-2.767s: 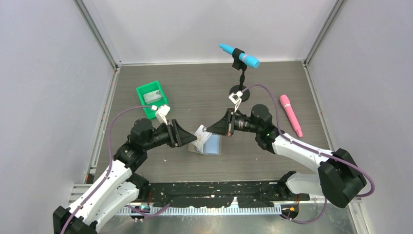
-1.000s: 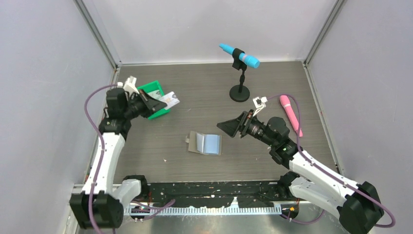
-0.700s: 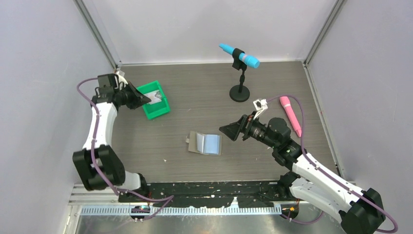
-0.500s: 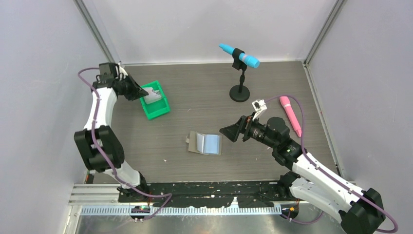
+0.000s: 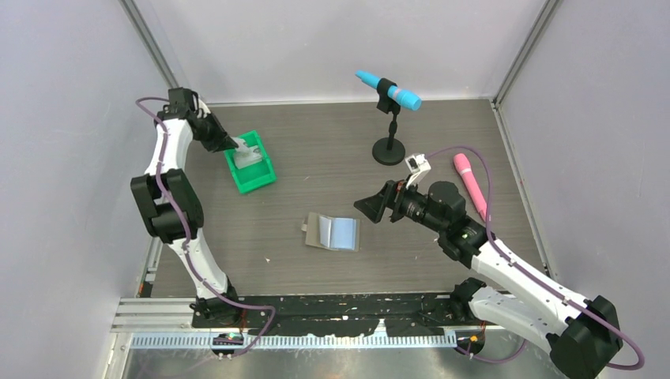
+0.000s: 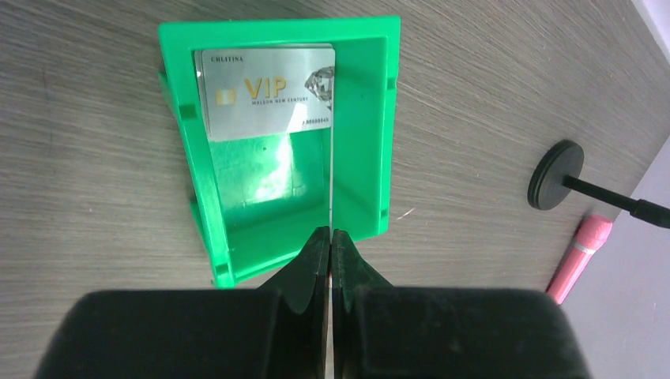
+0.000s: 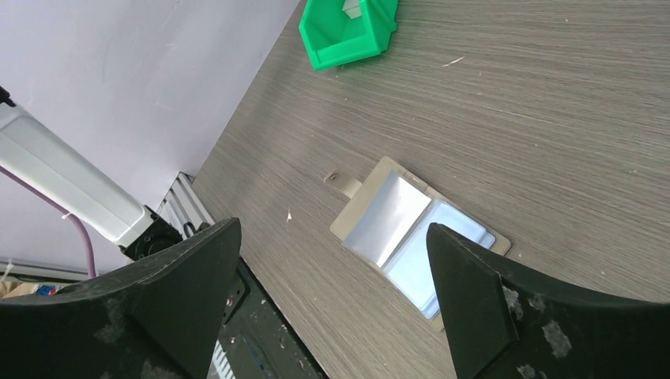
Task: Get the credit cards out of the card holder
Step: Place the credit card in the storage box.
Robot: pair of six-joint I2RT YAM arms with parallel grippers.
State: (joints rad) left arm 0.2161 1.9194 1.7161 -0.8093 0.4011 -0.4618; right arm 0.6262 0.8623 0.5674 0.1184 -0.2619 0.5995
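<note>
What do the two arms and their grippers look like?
The left arm and right arm have white link covers and black joints. A purple cable runs along each. The left gripper and right gripper have black, wedge-shaped fingers; the right ones look scuffed with pale specks.

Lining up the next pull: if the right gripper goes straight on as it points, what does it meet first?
Probably nothing on the table; it would pass above the open grey bifold card holder with pale blue pockets, flat on the wood-grain table. It lies ahead of and lower than the open right gripper, nothing between. Depth is unclear.

silver card (image 6: 265,91) in green bin (image 6: 359,118), "VIP", "CHLITINA"
</note>
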